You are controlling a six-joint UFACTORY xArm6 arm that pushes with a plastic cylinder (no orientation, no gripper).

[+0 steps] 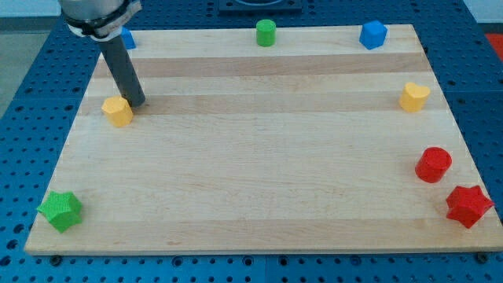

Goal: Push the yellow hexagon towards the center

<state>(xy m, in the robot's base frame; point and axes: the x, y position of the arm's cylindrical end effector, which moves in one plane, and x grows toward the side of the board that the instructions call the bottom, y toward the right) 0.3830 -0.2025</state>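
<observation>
Pale wooden counter (pixel 251 181) with lengthwise grain bands, resting on a blue perforated base (pixel 16 118). The yellow hexagon (pixel 118 112), a matte faceted block, sits near the view's left edge, in its upper half, well apart from the centre. The tool is a straight dark rod with no jaws to spread or press together; my tip (pixel 137 104) stands just to the view's right of the hexagon, at its upper corner (touching or narrowly apart cannot be told). A blue block (pixel 126 38) at top left is partly hidden behind the arm, its shape unclear. Along the top edge: green cylinder (pixel 266 33), blue cube-like block (pixel 373 34). At right: yellow heart (pixel 413 97), red cylinder (pixel 433 164), red star (pixel 468 206). Bottom left: green star (pixel 60 210).
</observation>
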